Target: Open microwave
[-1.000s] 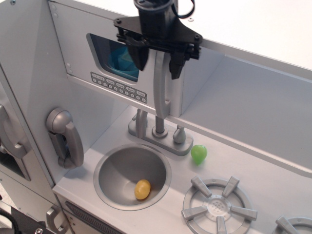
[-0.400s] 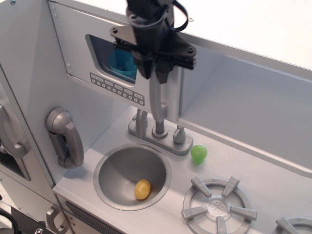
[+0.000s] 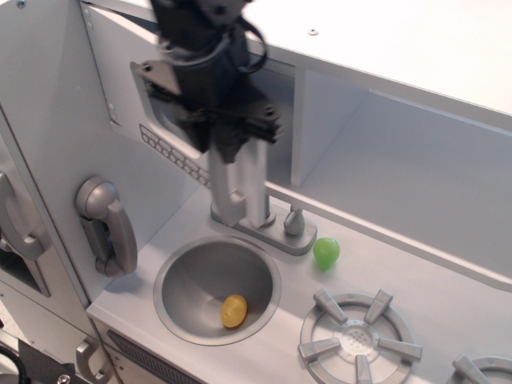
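The microwave (image 3: 120, 56) is a light grey cabinet box at the upper left. Its door (image 3: 172, 148), with a button row and a long vertical grey handle (image 3: 226, 180), stands swung outward to the left, and its window is mostly hidden behind my arm. My black gripper (image 3: 226, 146) is shut on the top of the handle. To the right of the door, the open cavity edge (image 3: 308, 128) shows.
A grey phone handset (image 3: 108, 228) hangs on the left wall. The round sink (image 3: 192, 276) holds a yellow object (image 3: 234, 310). A faucet base (image 3: 276, 228) stands behind the sink, a green object (image 3: 326, 252) lies on the counter, and a stove burner (image 3: 356, 340) is at front right.
My gripper has moved left and toward the front with the handle in it, and the microwave door has swung from nearly closed to well open.
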Robot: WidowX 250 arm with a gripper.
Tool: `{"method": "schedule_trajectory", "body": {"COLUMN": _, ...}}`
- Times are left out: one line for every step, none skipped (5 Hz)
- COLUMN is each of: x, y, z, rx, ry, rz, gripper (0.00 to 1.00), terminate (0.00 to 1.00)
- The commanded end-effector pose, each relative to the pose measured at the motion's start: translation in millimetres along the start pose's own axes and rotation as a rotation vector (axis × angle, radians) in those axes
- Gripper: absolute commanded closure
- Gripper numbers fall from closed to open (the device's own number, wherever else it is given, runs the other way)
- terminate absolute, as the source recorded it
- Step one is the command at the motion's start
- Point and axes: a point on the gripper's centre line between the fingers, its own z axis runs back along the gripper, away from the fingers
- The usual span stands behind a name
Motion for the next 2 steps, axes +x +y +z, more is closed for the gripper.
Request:
{"method": "schedule_trajectory", "body": {"x": -28, "y": 7, "z": 33, "rx": 0.003, "ry": 0.143, "rz": -0.06, "gripper": 0.0, "terminate": 0.0}}
{"method": "schedule_trajectory", "body": {"x": -25, "y": -16, "z": 33, "rx": -0.011, "ry": 0.197, "rz": -0.077, "gripper": 0.0, "terminate": 0.0}}
